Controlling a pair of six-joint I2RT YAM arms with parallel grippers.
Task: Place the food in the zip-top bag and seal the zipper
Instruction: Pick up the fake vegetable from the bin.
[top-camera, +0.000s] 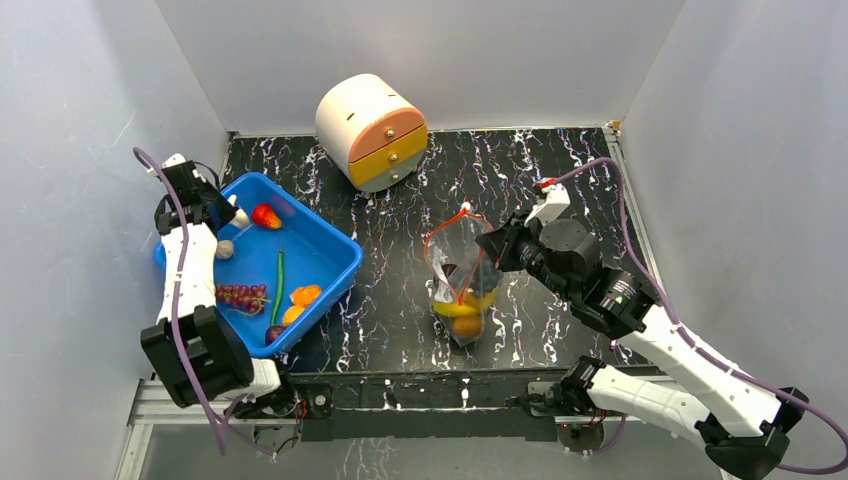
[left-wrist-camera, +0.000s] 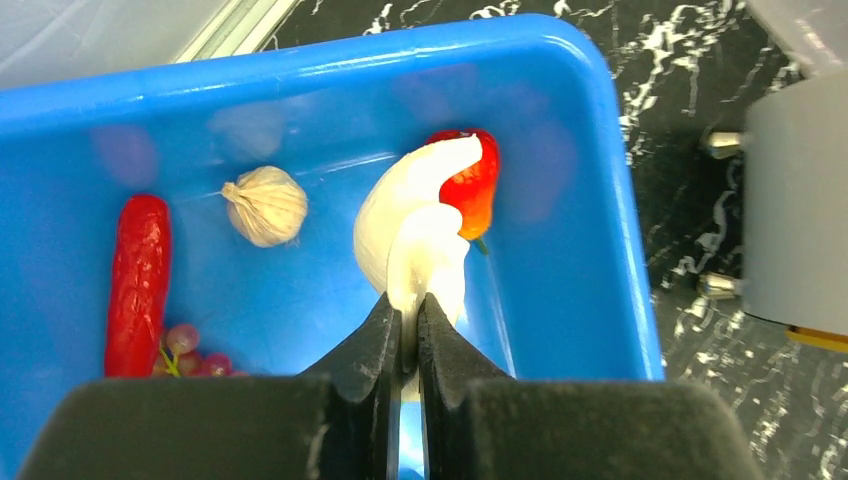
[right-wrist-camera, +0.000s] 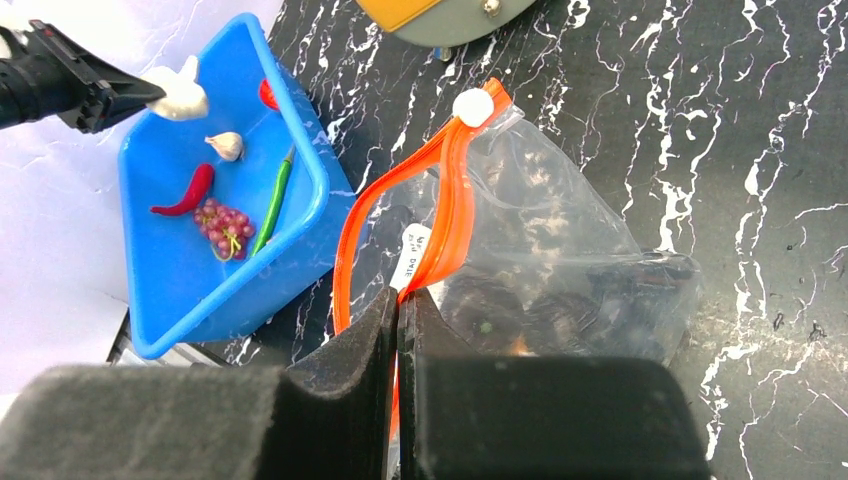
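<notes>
Since the zip-top bag (top-camera: 462, 270) is thin, crinkly film, I judge it light and floppy, likely to fold in on itself unless something holds its mouth up. It stands at the centre of the top view on the black marbled table (top-camera: 560, 160), with a yellow banana (top-camera: 462, 308) and an orange fruit (top-camera: 467, 325) already at its bottom. The zipper (right-wrist-camera: 450, 200) looks like its stiffest part, so that is the place to hold. The right gripper (right-wrist-camera: 398, 310) is doing just that, jaws closed on the orange strip near the white label, and the mouth gapes open in a loop. A white slider tab (right-wrist-camera: 473, 107) sits at the strip's far end.

At the left of the top view, in the blue bin (top-camera: 335, 250), the left gripper (left-wrist-camera: 405, 320) is clamped shut on a white piece (left-wrist-camera: 415, 225) of food, pinching its narrow lower end. I reckon it is light and smooth, so held by the tip it could swing or slip. A carry to the bag should be slow.

Lying in the bin are a garlic bulb (left-wrist-camera: 265, 205), a red chili (left-wrist-camera: 138, 275), grapes (top-camera: 242, 297), a green bean (top-camera: 279, 285), orange pieces (top-camera: 305, 295) and a red pepper (top-camera: 266, 215). A round drawer box (top-camera: 372, 130) stands at top centre, well apart from the bag.
</notes>
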